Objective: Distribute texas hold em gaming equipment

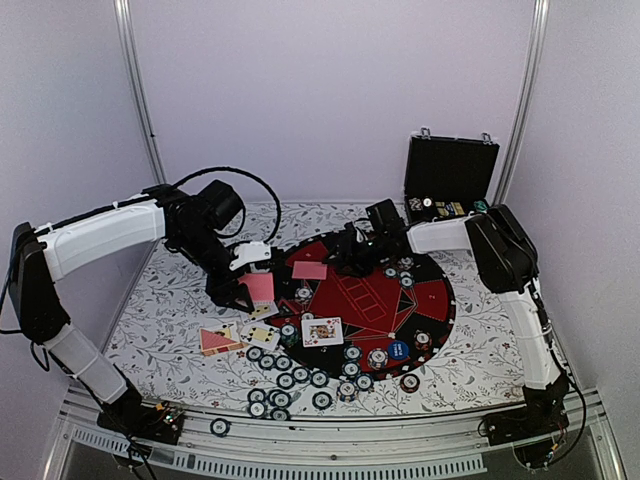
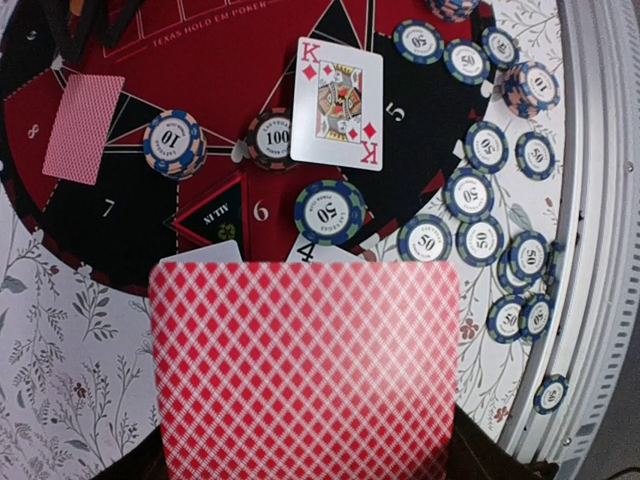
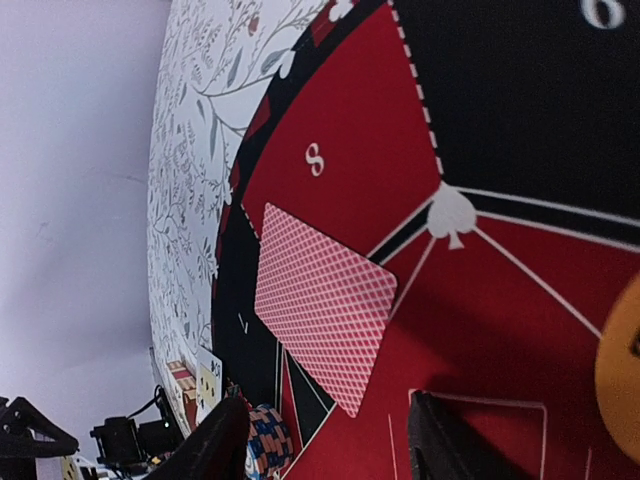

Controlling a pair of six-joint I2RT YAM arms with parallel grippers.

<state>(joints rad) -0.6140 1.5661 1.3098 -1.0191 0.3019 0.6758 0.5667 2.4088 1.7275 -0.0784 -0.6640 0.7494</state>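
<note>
**Left claw clamped on a deck of cards; right claw released at seat 8.**
My left claw [image 1: 240,290] grips the red-backed deck [image 2: 305,370] by its two sides, above the mat [image 2: 200,60] rim. My right claw [image 3: 325,440] stands with fingers apart and nothing between them, and the face-down card [image 3: 322,300] lies flat just ahead. Plan: keep holding the deck still while my right claw deals from it; 7 looks free. In the way are the chips [image 2: 469,192] crowding seats 5 and 6, and the king of diamonds [image 2: 338,103] face up nearby.

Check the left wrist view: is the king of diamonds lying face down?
No, the king of diamonds lies face up on the mat, its red K showing.
</note>
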